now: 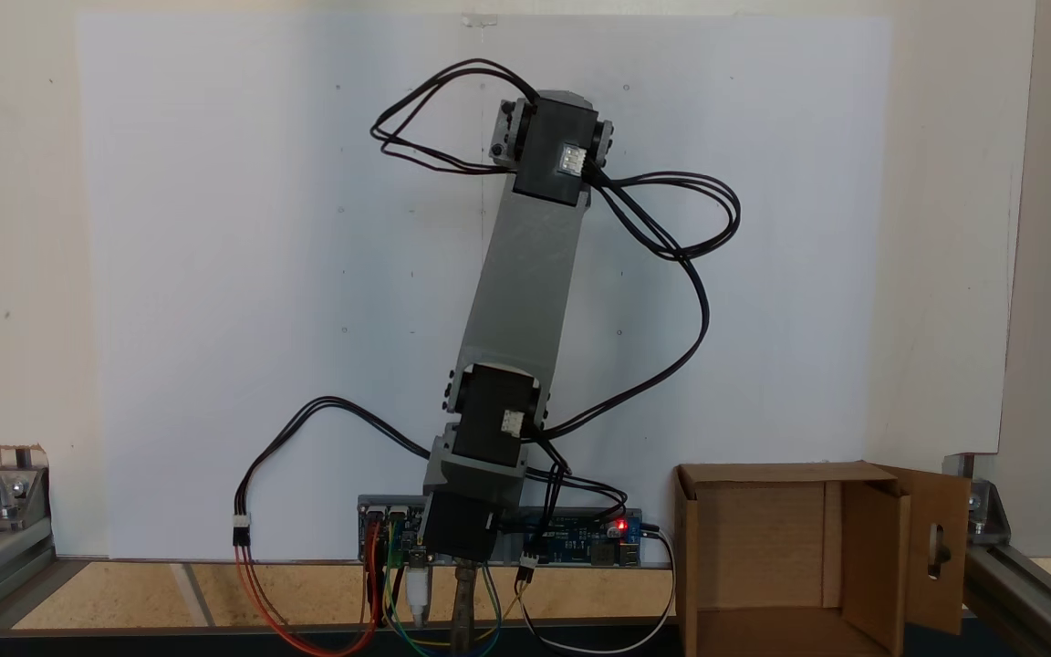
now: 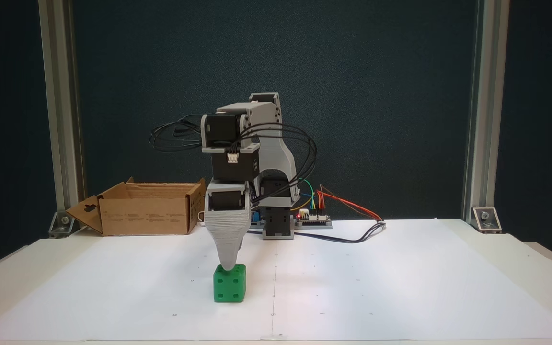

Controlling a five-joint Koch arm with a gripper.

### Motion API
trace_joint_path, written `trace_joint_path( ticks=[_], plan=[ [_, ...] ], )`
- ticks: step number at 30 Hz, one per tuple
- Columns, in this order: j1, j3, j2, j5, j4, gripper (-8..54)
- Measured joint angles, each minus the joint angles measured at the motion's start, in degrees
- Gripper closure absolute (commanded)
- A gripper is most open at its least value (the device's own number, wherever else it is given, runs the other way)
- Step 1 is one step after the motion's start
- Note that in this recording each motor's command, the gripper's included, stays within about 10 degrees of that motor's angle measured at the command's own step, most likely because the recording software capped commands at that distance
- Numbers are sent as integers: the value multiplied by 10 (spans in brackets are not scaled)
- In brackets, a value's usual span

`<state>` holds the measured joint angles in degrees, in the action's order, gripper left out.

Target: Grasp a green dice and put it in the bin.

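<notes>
Inspector: Green plastic dice [image 2: 230, 283], rounded edges, sits on the white paper sheet [image 2: 352, 287] directly beneath the grey gripper [image 2: 228, 266], tip touching its top.

Clerk: Jaws?

Inspector: Partly open. Brown cardboard bin [image 2: 144, 211] stands well apart, by the base.

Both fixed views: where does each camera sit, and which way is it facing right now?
A fixed view: overhead, looking down on the arm, white sheet and bin at lower right.
A fixed view: low at table front, facing the arm's base; gripper points down at the green dice, bin behind left.
Shared: arm, bin, white sheet.
</notes>
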<state>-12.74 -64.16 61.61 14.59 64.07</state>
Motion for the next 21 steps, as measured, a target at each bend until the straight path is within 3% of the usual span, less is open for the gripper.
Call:
trace_joint_path(
  ticks=[8,21],
  plan=[
    [0,-31,27,-76,-23,8],
    [2,-58,34,-83,-85,10]
  ],
)
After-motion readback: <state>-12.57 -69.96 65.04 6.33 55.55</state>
